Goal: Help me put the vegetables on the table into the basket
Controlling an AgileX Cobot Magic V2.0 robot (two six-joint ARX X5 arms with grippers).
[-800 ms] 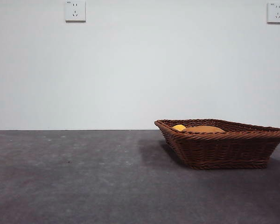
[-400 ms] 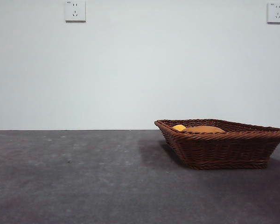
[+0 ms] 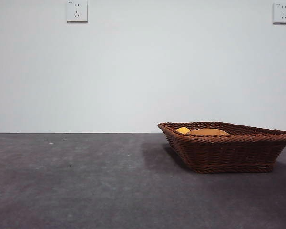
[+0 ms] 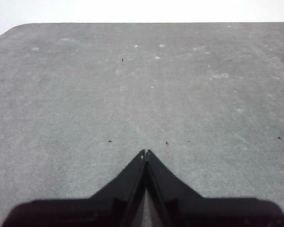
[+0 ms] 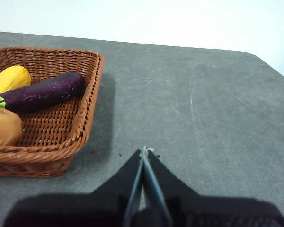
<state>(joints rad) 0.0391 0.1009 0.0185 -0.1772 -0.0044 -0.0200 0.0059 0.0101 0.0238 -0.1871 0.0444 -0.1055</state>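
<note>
Grey tabletop lies bare, since potato, yellow vegetable and eggplant sit in the basket; my left tool and right tool hang pinched together, holding nothing, so I judge nothing remains but staying clear.

A bare robot test bench in what looks like a laboratory room: a flat, dark grey matte table, scuffed with pale marks, runs up to a plain white painted wall that carries two white square wall sockets, one at upper left and one at upper right. The only domestic touch is a shallow dark brown woven wicker basket of vegetables standing on the table. Wrist cameras show the same grey surface with rounded corners and white wall beyond, with no furnishings or decoration in view.
</note>
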